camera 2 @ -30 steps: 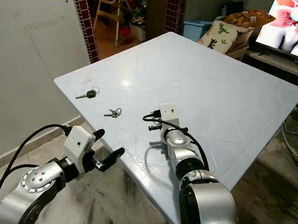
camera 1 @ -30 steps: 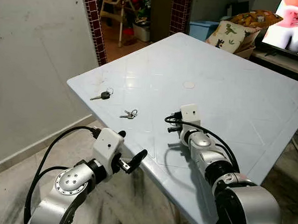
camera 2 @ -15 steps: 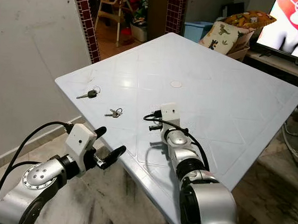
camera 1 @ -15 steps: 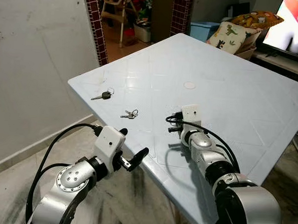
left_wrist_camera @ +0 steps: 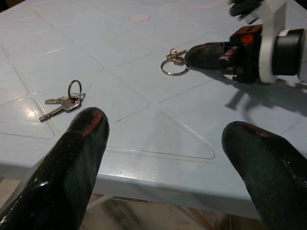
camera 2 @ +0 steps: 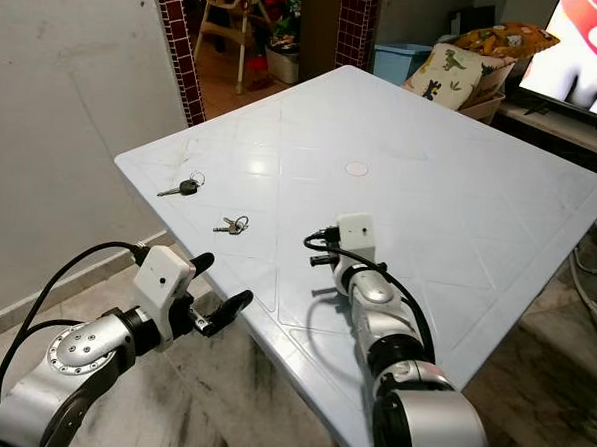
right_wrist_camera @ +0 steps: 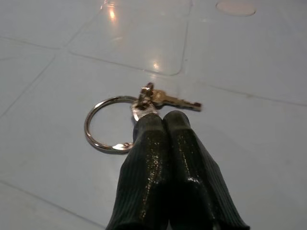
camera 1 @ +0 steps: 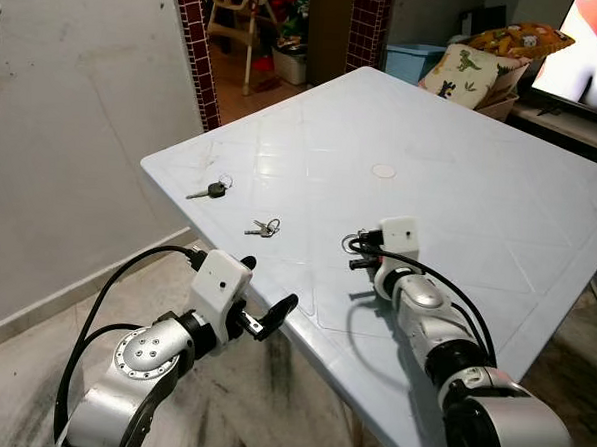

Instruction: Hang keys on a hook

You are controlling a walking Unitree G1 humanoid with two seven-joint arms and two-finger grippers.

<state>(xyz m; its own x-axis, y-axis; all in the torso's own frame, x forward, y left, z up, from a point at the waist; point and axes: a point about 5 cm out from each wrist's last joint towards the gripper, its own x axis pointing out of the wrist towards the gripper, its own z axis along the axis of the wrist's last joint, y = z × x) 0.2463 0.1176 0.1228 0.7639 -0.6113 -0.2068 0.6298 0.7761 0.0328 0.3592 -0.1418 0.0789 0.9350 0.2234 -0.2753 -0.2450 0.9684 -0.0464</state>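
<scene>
Right gripper [right_wrist_camera: 160,117] pressed together, holding nothing, its tips at keys [right_wrist_camera: 158,99] with ring [right_wrist_camera: 103,125] on the table [camera 1: 461,172]. Left gripper [left_wrist_camera: 163,139] spread wide, off the table's near edge. Second key set [camera 1: 263,228] and black-headed key [camera 1: 209,191] lie on the table near its left corner.

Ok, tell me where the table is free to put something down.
The table is bare from the round mark to its far edges. It is crowded near the left corner: black key, small keys, right gripper at a keyring.
</scene>
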